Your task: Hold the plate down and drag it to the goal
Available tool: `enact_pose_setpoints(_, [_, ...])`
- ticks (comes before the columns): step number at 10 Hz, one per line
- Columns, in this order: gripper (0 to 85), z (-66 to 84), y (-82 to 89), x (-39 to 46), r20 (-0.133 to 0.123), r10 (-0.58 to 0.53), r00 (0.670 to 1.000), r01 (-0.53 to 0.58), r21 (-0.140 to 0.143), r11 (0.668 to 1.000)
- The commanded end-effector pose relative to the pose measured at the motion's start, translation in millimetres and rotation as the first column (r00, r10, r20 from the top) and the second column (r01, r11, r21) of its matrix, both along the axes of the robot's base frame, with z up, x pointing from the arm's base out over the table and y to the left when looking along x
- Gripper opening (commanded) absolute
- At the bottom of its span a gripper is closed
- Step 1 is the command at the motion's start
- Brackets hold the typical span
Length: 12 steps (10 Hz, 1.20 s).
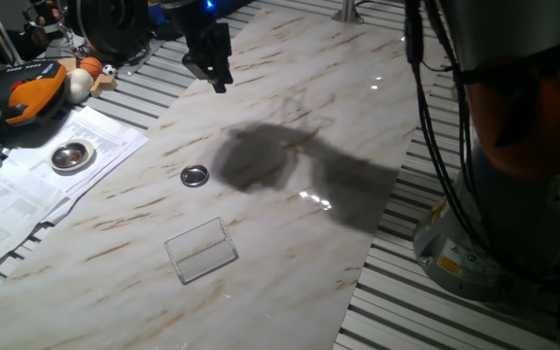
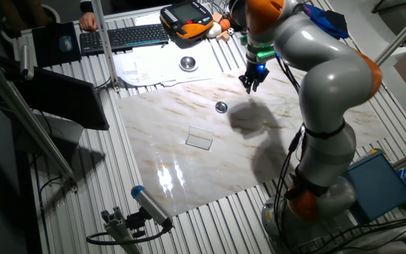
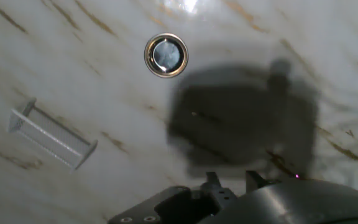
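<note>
Arm's gripper (image 1: 219, 82) hangs high above the counter (image 1: 290, 126), well apart from the plate (image 1: 194, 175). Fingers carry nothing; they sit partly open. Plate lies flat on the marble, near the goal (image 1: 202, 250) w/ bare counter between.

Risks:
- off-centre press tips or flicks the plate, since it's small w/ raised rim
- light pressure, fingers skid over shiny metal
- goal's upturned edge may block entry

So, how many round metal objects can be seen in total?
2. The small plate lies on the marble table, apart from the mesh goal. The larger dish sits on the printed paper sheets. Others may be hidden in the clutter.
</note>
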<state>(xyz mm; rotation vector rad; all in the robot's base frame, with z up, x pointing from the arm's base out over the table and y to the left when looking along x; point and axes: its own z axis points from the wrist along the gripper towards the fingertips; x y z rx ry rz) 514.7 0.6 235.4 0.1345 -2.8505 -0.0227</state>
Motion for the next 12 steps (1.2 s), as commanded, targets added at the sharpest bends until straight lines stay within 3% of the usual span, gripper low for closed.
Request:
enact_pose_setpoints(1, [0.0,0.4,0.0,0.1,0.002,-0.01,1.0,0.01,-0.003,1.0])
enact_pose_setpoints(4, [0.0,0.5,-0.4,0.0,0.008,-0.023,1.0,0.023,-0.001,1.0])
enact_pose_setpoints(5, [0.0,0.5,-0.5,0.0,0.038,-0.055,0.998,0.055,0.005,0.998])
enact_pose_setpoints(6, [0.0,0.5,-0.5,0.0,0.107,-0.074,0.991,0.071,0.032,0.997])
enact_pose_setpoints(8, [0.0,0.5,-0.5,0.0,0.114,-0.084,0.99,0.08,0.042,0.996])
enact_pose_setpoints(10, [0.0,0.5,-0.5,0.0,0.16,-0.135,0.978,0.125,0.076,0.989])
enact_pose_setpoints(12, [0.0,0.5,-0.5,0.0,0.18,-0.158,0.971,0.143,0.092,0.985])
